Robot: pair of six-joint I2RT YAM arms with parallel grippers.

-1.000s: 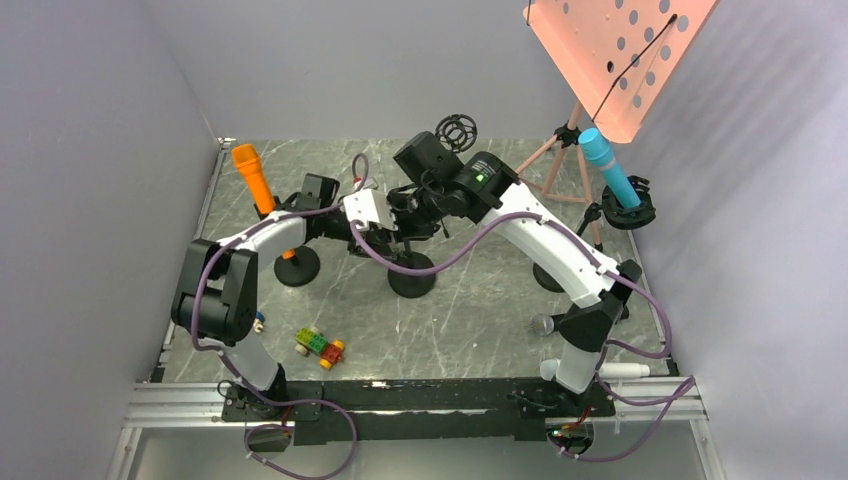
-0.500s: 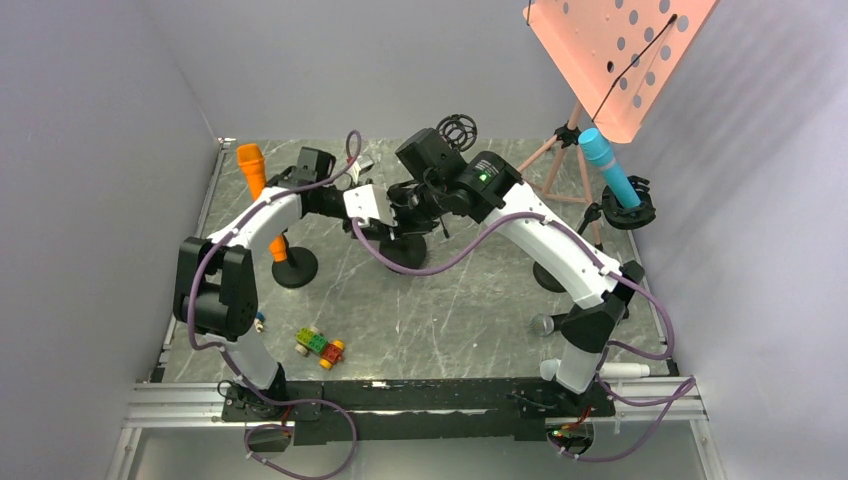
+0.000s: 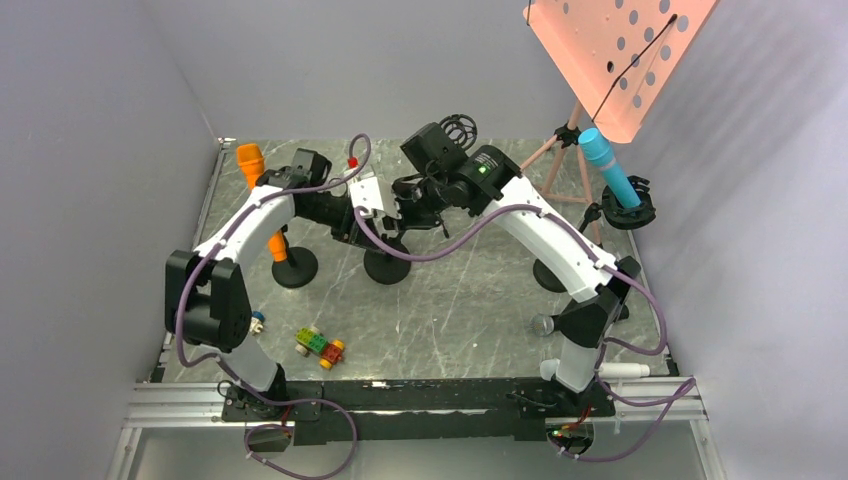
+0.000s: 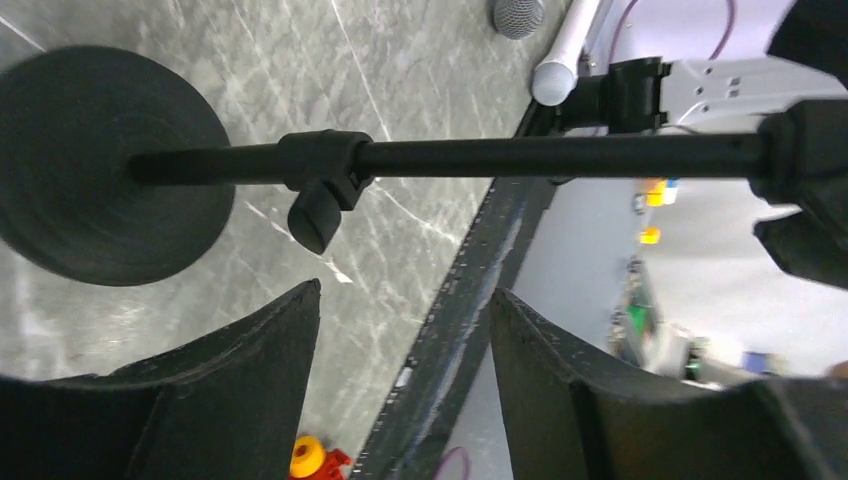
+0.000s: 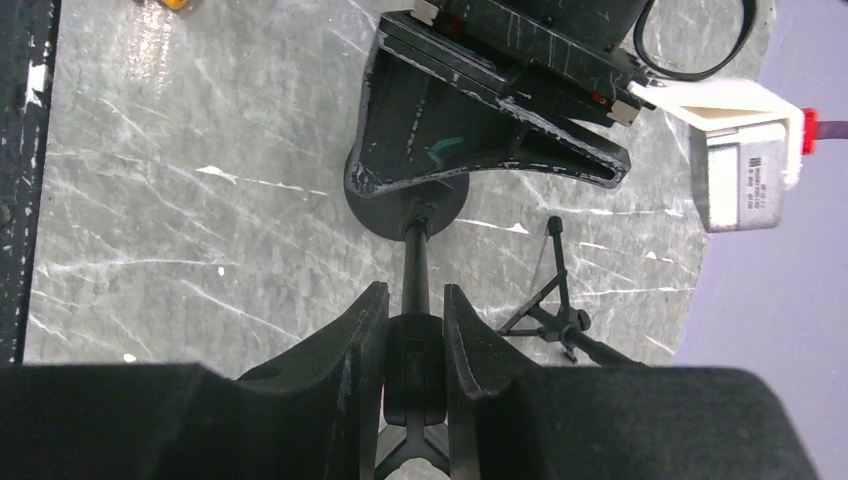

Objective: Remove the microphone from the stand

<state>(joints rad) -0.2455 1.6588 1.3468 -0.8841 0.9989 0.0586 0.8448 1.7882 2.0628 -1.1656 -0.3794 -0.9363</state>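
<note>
The table [image 3: 450, 320] has a grey marbled top with white veins, glossy enough to catch soft highlights. Plain pale lilac-grey walls close it in: the left wall [image 3: 90, 200], back wall [image 3: 350, 70] and right wall [image 3: 760, 250]. An aluminium rail [image 3: 180, 405] runs along the near edge. In the far right corner stands a music stand [image 3: 600, 60], its orange perforated desk tilted above a pinkish tripod [image 3: 546, 150]. The light is even and shadows are faint. Past the table edge, the left wrist view shows a blurred room [image 4: 660, 260].
</note>
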